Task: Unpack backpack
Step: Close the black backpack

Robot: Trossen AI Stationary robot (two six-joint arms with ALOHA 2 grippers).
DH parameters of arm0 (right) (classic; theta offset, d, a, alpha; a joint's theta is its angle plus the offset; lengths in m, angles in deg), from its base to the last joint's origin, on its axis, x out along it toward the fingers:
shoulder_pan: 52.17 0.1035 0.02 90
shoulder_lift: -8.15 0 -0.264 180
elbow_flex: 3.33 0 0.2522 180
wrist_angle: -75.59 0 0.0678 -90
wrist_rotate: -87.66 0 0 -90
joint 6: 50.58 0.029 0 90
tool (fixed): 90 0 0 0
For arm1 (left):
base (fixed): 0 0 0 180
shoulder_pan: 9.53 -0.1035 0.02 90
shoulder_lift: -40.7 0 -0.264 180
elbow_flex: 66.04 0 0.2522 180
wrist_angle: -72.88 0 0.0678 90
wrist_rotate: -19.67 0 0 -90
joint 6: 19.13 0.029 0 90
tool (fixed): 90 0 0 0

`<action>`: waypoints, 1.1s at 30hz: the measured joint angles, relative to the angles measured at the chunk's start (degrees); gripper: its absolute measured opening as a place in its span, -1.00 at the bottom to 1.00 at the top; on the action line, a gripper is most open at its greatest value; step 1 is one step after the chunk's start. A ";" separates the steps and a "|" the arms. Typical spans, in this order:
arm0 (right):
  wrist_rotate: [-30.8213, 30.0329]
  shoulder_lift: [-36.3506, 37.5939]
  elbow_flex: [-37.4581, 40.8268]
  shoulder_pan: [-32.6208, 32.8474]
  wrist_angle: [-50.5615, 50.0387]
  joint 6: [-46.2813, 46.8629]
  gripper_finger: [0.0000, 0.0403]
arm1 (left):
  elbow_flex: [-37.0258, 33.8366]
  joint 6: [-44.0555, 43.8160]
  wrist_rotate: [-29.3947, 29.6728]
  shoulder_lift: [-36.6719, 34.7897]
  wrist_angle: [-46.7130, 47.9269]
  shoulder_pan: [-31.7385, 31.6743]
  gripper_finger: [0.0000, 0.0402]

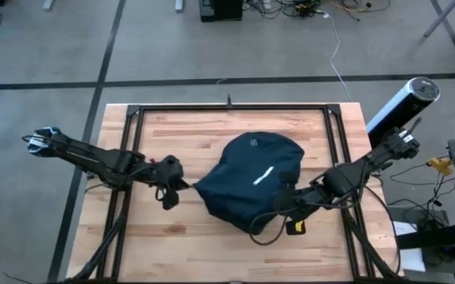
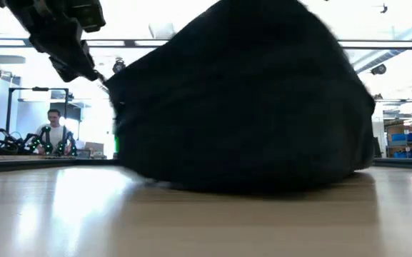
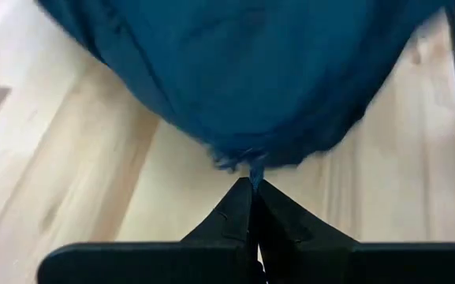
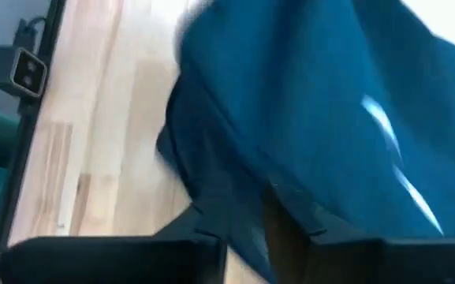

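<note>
The dark navy backpack (image 1: 251,177) lies on its side in the middle of the wooden table, white logo and white strip facing up; it fills the low view (image 2: 248,100). My left gripper (image 1: 183,186) is at its left edge, shut on a small tab of it. My right gripper (image 1: 284,202) is at the backpack's near right part, its fingers closed around a fold of fabric. A black cable loop (image 1: 265,233) trails from my right gripper toward the near edge. My left gripper (image 3: 252,184) pinches a small fabric tab (image 3: 252,164) at the backpack's left edge, held only at the free ends of the two fingers. It comes in slanting from the table's left. The backpack's bottom rests on the table. My right gripper (image 4: 255,225) has a fold of the navy fabric (image 4: 251,197) between its two fingers (image 4: 203,221), on the backpack's near right side. It comes in slanting from the table's right. One layer or several, I cannot tell. The backpack rests on the table.
Black frame rails (image 1: 337,150) run along the table's far, left and right sides. A black and white cylinder (image 1: 404,102) stands off the table's far right corner. Bare wood lies near the front edge (image 1: 172,244). A person (image 2: 54,132) shows in the room behind.
</note>
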 joint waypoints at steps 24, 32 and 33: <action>-0.56 0.90 21.82 0.91 1.10 24.41 0.07 | -8.81 -22.64 1.65 2.45 -8.89 6.54 -0.57; -0.70 -0.56 31.77 -0.61 32.44 19.60 0.10 | -1.66 -24.71 -2.82 2.38 5.42 6.54 0.11; -1.25 -1.21 32.27 -1.44 34.93 17.50 0.10 | 0.61 -24.25 -1.79 1.65 7.58 6.54 0.16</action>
